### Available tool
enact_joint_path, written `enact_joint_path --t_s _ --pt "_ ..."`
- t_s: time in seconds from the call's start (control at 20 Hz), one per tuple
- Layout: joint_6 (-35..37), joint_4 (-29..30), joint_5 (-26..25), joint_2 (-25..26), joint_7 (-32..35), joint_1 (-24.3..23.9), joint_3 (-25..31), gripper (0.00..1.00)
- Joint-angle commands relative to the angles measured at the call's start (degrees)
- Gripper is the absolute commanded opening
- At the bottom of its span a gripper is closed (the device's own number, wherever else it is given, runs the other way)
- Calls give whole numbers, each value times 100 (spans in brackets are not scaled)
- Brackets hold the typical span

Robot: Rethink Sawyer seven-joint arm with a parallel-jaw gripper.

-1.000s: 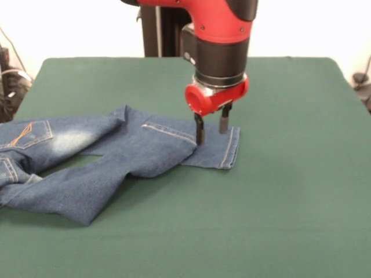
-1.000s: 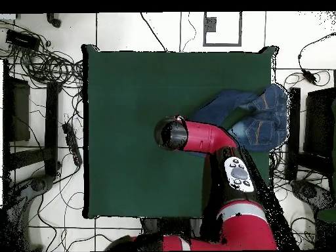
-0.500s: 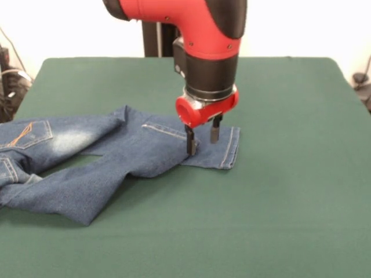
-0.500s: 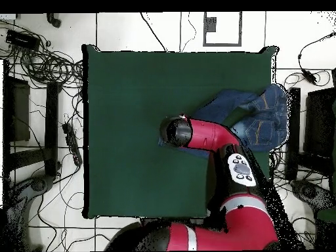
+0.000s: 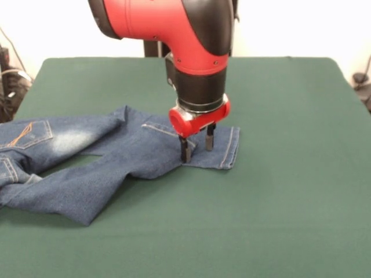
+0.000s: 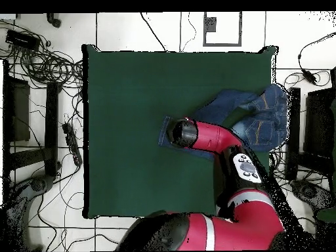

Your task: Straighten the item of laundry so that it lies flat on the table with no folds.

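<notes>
The item of laundry, a small pair of blue jeans [image 5: 116, 153], lies crumpled on the green table [image 5: 278, 202], with one leg folded over the other. One leg's hem [image 5: 223, 147] stretches toward the table's middle. My gripper [image 5: 197, 149] stands open over the leg just beside that hem, fingertips down at the cloth near its folded edge. From overhead, the jeans [image 6: 259, 118] sit at the table's right side and the arm's red wrist [image 6: 184, 133] covers the gripper, with the hem [image 6: 165, 131] showing just left of it.
The waist end with a stitched back pocket [image 5: 26, 134] lies at the table's edge. Cables and dark equipment [image 6: 39, 98] crowd the floor around the table [image 6: 131, 79].
The gripper has come down and shifted slightly away from the hem, from hovering above it to reaching the cloth. The jeans have not moved.
</notes>
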Motion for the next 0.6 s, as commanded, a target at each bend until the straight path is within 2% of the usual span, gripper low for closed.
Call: enact_joint_path --t_s 0.05,0.6 --pt "-355 87 -14 99 824 -46 827 100" --pt "-564 50 -125 295 888 -25 820 100"
